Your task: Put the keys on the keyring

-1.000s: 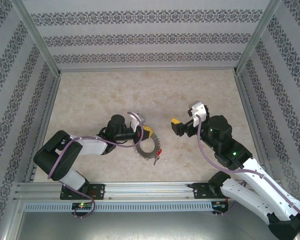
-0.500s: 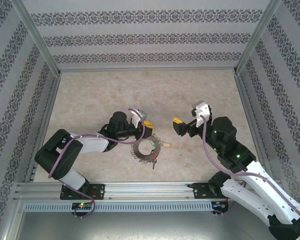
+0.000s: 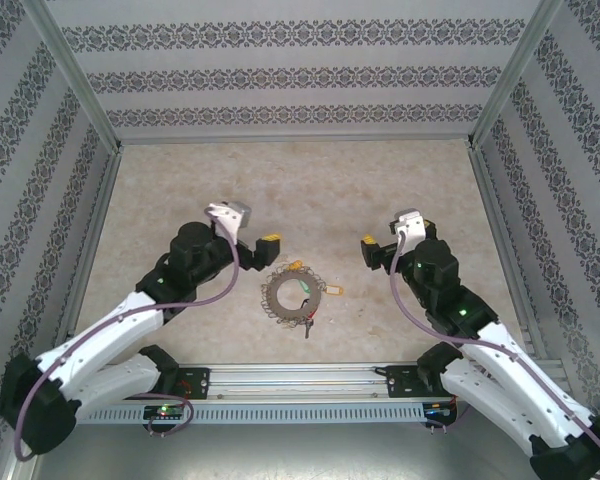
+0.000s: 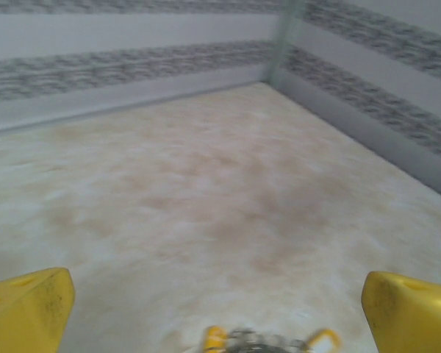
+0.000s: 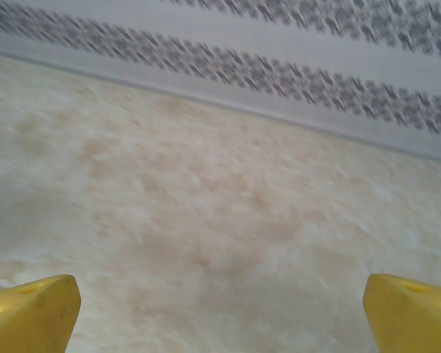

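The keyring (image 3: 292, 297), a grey ring fringed with small silvery keys, lies flat on the table between the arms. A yellow-tagged key (image 3: 332, 290) rests at its right rim, another yellow bit (image 3: 296, 265) at its far rim, and a green speck (image 3: 305, 300) sits inside it. My left gripper (image 3: 265, 245) hovers open just up-left of the ring, holding nothing. In the left wrist view the left gripper (image 4: 220, 312) has its yellow fingertips (image 4: 29, 305) wide apart, with the blurred keyring (image 4: 268, 341) at the bottom edge. My right gripper (image 3: 368, 248) (image 5: 220, 312) is open to the ring's upper right.
The beige table (image 3: 300, 190) stretches back to patterned walls on three sides. An aluminium rail (image 3: 290, 378) runs along the near edge by both arm bases. Bare floor lies ahead of the right gripper in its wrist view.
My left gripper has opened and let go of the keyring, then drawn back to the left. The ring now lies flat on the table. The right gripper shifted slightly right.
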### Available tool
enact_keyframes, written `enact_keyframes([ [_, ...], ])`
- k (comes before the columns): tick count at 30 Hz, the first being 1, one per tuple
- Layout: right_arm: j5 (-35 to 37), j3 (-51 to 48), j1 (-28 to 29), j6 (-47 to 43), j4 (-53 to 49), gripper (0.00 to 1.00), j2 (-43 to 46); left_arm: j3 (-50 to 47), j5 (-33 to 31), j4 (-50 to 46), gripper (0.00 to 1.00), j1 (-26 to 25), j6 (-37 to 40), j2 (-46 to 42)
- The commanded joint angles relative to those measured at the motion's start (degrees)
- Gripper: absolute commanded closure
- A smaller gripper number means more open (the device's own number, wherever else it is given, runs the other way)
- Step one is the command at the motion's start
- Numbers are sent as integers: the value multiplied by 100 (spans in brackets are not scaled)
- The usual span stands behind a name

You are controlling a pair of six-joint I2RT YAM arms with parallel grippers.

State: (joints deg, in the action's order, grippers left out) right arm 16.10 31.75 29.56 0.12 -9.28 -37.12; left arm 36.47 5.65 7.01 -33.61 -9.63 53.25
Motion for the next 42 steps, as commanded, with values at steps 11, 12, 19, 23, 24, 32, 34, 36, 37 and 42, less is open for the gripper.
enact_keyframes([
  [11,-1597,-2053,-2452,-170,3647,2,-1061,-1120,-2934,688,0,1382,455,180],
  [12,-1616,-2090,-2471,-251,3820,2,-1252,-1222,-2936,964,0,1525,470,256],
  [19,-2114,-1866,-2596,-517,5081,2,-2858,-1731,-2349,3240,0,2513,973,1555],
  [23,-2251,-1547,-2630,-556,5466,2,-3522,-1725,-1947,4269,0,2848,1080,2608],
  [24,-2283,-1484,-2642,-520,5573,2,-3662,-1756,-1801,4509,0,2867,1129,2813],
  [32,-2370,-1262,-2947,-16,6806,2,-5119,-1860,-1217,5674,0,3124,1034,3830],
  [34,-2005,-988,-2974,93,6040,2,-4924,-1692,-1059,5049,0,3243,903,3708],
  [36,-1734,-944,-2979,208,6055,2,-4963,-1597,-1003,5070,0,3324,856,3786],
  [37,-1736,-977,-2974,217,6146,2,-4987,-1507,-973,4754,0,3355,800,3723],
  [42,-1744,-952,-2974,186,6008,2,-4938,-1491,-925,4799,0,3361,830,3771],
])
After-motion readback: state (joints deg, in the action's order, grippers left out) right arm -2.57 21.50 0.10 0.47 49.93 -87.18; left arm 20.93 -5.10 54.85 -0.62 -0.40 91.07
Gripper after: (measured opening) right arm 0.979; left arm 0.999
